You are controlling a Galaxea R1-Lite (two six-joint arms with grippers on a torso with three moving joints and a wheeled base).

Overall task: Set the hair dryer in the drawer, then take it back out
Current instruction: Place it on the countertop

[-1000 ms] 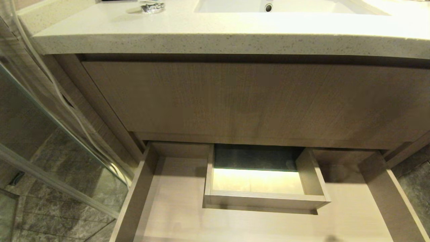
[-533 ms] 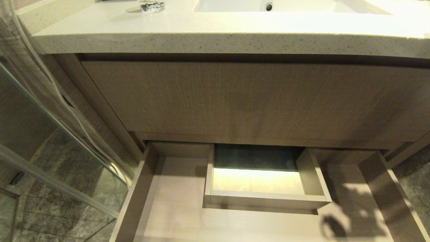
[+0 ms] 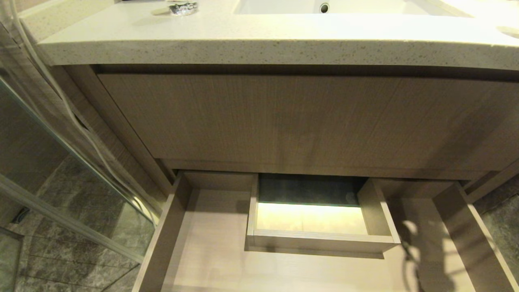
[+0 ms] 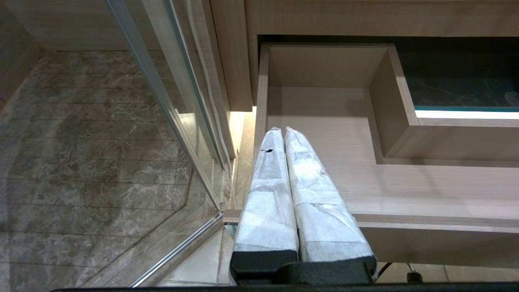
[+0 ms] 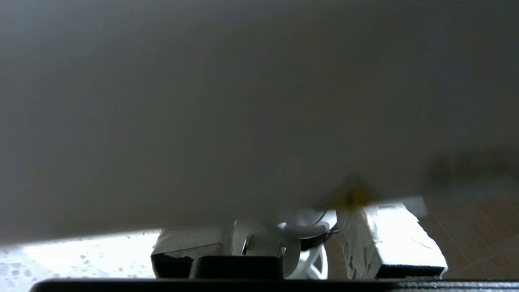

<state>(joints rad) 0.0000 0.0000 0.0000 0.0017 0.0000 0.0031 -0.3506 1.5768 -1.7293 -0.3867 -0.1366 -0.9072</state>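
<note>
Nearest, lower half of the head frame: the drawer (image 3: pixel 211 259) stood pulled out, floor bare, with its boxed U-shaped cutout (image 3: pixel 320 239) at centre. A mottled shadow lay on the drawer floor at lower right. No arm showed in the head view.

Left wrist view: left gripper (image 4: pixel 282 134) hung above the drawer's corner by the glass shower panel (image 4: pixel 162 101), its two white-wrapped fingers (image 4: pixel 267 194) pressed together with nothing between them.

Right wrist view: a dark grey blurred mass filled most of the frame, probably the hair dryer (image 5: pixel 243 113) body seen very close. Right gripper (image 5: pixel 279 243) fingers stood apart on either side of white plastic and looped cord, apparently clamped on the dryer.

Farther: the taller wood-grain front (image 3: pixel 308 121), then the speckled table (image 3: pixel 259 44) and the sink basin (image 3: pixel 348 6) at the top edge.
</note>
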